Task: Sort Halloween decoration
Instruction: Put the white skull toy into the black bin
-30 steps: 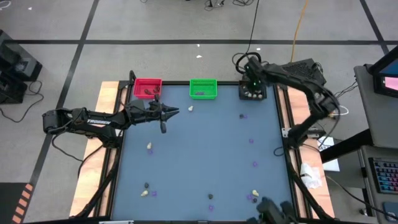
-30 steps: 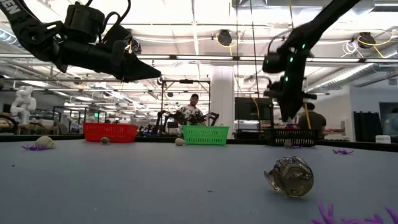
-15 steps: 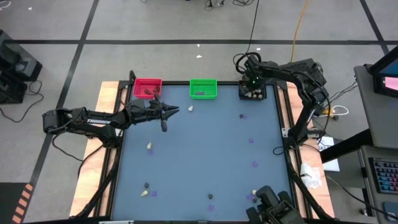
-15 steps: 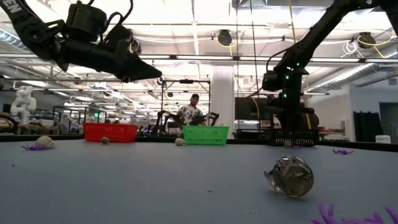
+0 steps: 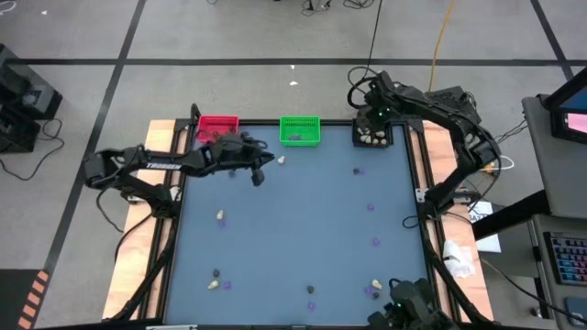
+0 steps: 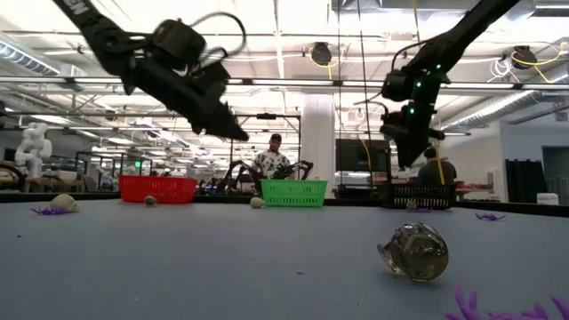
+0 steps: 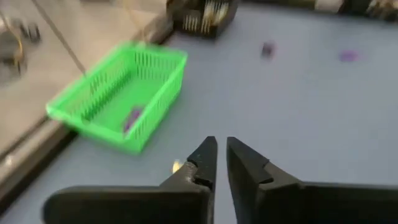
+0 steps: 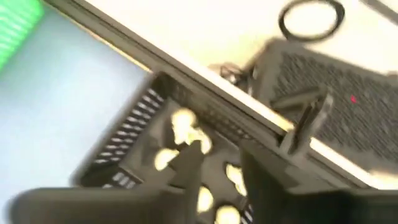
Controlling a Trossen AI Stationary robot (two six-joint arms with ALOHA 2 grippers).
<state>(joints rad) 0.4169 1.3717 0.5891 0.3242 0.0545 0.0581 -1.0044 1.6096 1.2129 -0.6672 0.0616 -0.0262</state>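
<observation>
Right gripper (image 5: 374,122) up over black bin (image 5: 373,137), jaws apart, empty: cream lump dropped. Left gripper (image 5: 260,174) swung toward cream lump (image 5: 281,159), jaws narrow, empty.

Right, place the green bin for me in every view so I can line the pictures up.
High view: green bin at the table's far edge, between the red bin and the black bin.
Low view: centre background, red bin to its left.
Left wrist view: upper left.
Right wrist view: only a green corner.
Shared landmark: the black bin.
</observation>
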